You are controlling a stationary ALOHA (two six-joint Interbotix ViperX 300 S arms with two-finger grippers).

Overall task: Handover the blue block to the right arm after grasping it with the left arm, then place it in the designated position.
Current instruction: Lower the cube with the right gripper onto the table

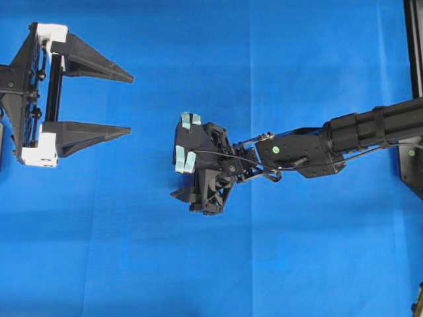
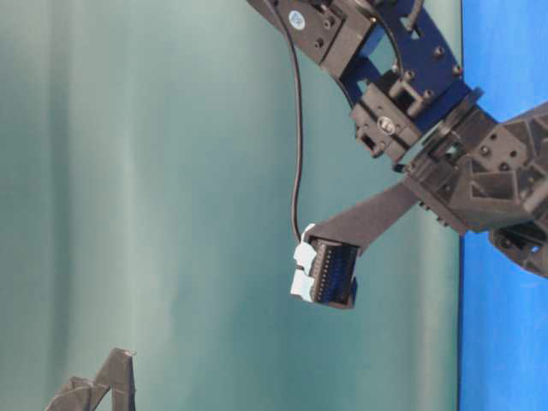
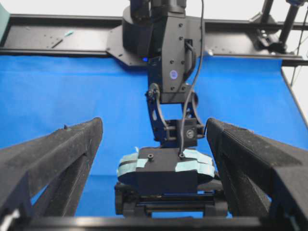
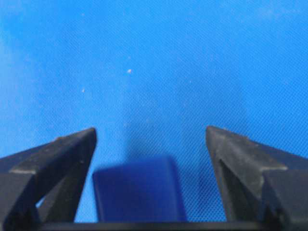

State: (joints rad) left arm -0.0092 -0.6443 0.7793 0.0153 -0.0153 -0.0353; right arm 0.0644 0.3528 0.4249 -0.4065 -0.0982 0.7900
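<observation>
The blue block (image 4: 139, 190) shows only in the right wrist view, low between the fingers of my right gripper (image 4: 150, 130). Those jaws stand open: cloth shows between the block and the right finger (image 4: 240, 163), while the left finger (image 4: 57, 163) is close beside it. From overhead the right gripper (image 1: 198, 173) points down at the middle of the cloth and hides the block. My left gripper (image 1: 130, 105), with white corner blocks, is open and empty at the far left, well apart. In the left wrist view its fingers (image 3: 57, 159) frame the right arm's taped wrist (image 3: 166, 166).
Bright blue cloth (image 1: 297, 264) covers the whole table. A black frame rail (image 3: 72, 41) runs along the far edge, and a black post (image 1: 413, 39) stands at the right edge. A teal backdrop (image 2: 154, 188) fills the table-level view.
</observation>
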